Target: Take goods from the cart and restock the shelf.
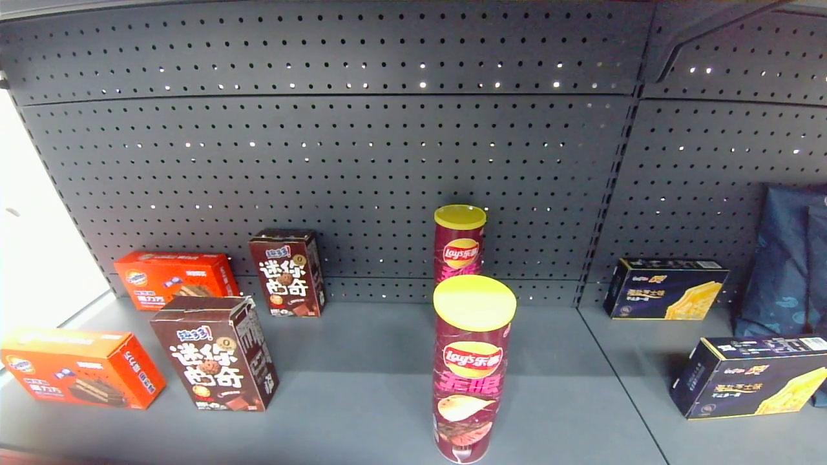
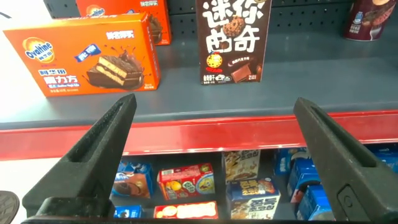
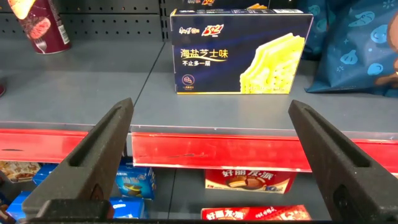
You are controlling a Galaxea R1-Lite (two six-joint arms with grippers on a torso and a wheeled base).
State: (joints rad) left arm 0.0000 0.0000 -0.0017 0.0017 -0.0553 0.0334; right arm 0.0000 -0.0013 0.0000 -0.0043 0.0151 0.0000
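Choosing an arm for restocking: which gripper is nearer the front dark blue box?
Right. The right gripper hangs open in front of the dark blue box; the left gripper is farther left, facing the orange box and brown box.

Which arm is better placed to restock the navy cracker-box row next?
Right, likely. The right gripper hangs open and empty directly facing the front navy box; the left gripper faces the orange box at the shelf's left end.

Shelf (image 1: 362,387): open lane between front brown box (image 1: 216,354) and front chip can (image 1: 470,371); second lane between that can and front navy box (image 1: 749,376).
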